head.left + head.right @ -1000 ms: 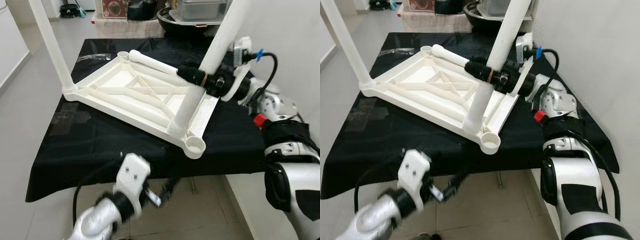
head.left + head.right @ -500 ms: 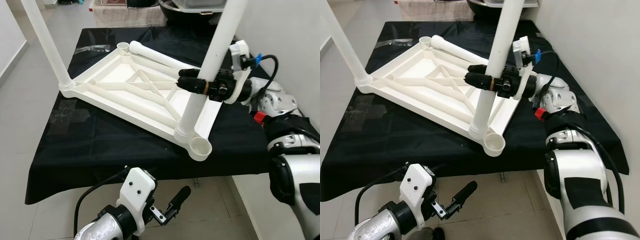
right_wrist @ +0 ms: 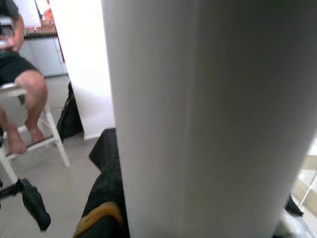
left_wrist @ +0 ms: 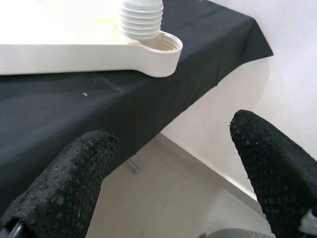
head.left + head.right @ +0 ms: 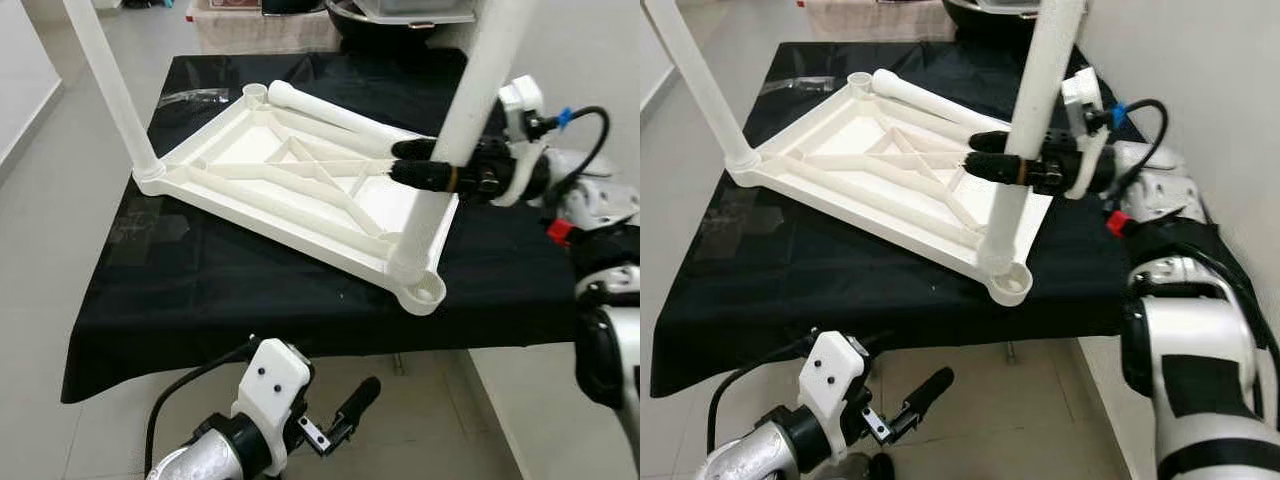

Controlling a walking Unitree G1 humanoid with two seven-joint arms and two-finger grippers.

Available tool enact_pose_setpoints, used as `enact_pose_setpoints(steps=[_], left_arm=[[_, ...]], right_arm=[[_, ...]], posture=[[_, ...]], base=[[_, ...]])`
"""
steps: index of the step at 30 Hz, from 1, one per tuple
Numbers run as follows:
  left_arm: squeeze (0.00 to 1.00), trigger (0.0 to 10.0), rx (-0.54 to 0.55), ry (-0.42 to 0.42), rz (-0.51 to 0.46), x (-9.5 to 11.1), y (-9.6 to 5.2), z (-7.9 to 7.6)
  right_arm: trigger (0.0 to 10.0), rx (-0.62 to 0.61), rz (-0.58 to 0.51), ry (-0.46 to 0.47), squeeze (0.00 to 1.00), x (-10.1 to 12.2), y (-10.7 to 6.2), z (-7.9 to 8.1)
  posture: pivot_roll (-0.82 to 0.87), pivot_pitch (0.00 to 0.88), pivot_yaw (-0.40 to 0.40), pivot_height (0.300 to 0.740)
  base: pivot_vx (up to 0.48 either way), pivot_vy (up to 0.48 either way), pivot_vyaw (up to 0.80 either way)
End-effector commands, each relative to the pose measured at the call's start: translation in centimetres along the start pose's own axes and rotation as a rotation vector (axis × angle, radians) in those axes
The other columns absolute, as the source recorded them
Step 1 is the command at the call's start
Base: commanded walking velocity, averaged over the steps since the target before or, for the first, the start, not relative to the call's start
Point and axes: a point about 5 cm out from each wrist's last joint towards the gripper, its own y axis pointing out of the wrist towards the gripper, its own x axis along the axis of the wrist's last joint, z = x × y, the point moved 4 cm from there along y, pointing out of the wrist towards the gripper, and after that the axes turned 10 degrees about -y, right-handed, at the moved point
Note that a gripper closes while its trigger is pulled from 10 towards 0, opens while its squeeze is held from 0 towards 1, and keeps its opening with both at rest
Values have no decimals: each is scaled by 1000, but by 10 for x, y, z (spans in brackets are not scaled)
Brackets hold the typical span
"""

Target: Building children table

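Note:
A white children's tabletop point(image 5: 290, 190) lies upside down on the black-covered table point(image 5: 200, 290). One white leg point(image 5: 110, 85) stands in its near-left corner, and another leg point(image 5: 330, 112) lies along the far edge. My right gripper point(image 5: 420, 172) is shut on a third leg point(image 5: 470, 100), which leans slightly. That leg's threaded end point(image 4: 142, 17) rests just beside the near-right corner socket point(image 5: 428, 292). My left gripper point(image 5: 340, 415) hangs open in front of the table's front edge, its fingers point(image 4: 74, 173) holding nothing.
A white wall point(image 5: 1180, 60) runs close along the table's right side. Boxes and a dark bowl point(image 5: 380, 20) sit behind the table. A person sits on a white chair point(image 3: 20, 84) in the right wrist view. Tiled floor point(image 5: 50, 200) lies to the left.
The held leg's lower end has slid closer to the near-right corner socket, and the leg stands more upright. My left arm, blurred a second ago, has settled in front of the table edge.

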Motion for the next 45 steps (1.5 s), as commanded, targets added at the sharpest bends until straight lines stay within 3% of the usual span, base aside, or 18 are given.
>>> enact_pose_setpoints(steps=[1, 5, 17, 22, 34, 45], left_arm=[[0, 10000, -12, 11, 5, 0, -2, -2], [0, 10000, -11, 14, 2, 0, -1, -1], [0, 10000, -7, 21, 0, 1, -2, -1], [0, 10000, -1, 21, -1, 2, -2, 0], [0, 10000, -4, 26, -3, 2, -1, -1], [0, 10000, -4, 38, -6, 4, -1, 0]], right_arm=[[10000, 29, -154, -29, 0, 35, 1, -3], [10000, 36, -174, -34, 0, 40, 2, -3], [10000, 79, 6, 28, 0, -4, 2, 11], [10000, 82, -12, 32, 0, -1, -1, 12], [10000, 84, 59, 28, 0, -6, -8, 14], [10000, 101, 51, 78, 0, -17, -13, 23]], posture=[[145, 192, -21, 740], [146, 189, -22, 740], [153, 196, -26, 740], [152, 204, -25, 740], [149, 212, -25, 740], [154, 217, -14, 740]], base=[[0, 0, 0], [0, 0, 0], [0, 0, 0], [0, 0, 0], [0, 0, 0], [0, 0, 0]])
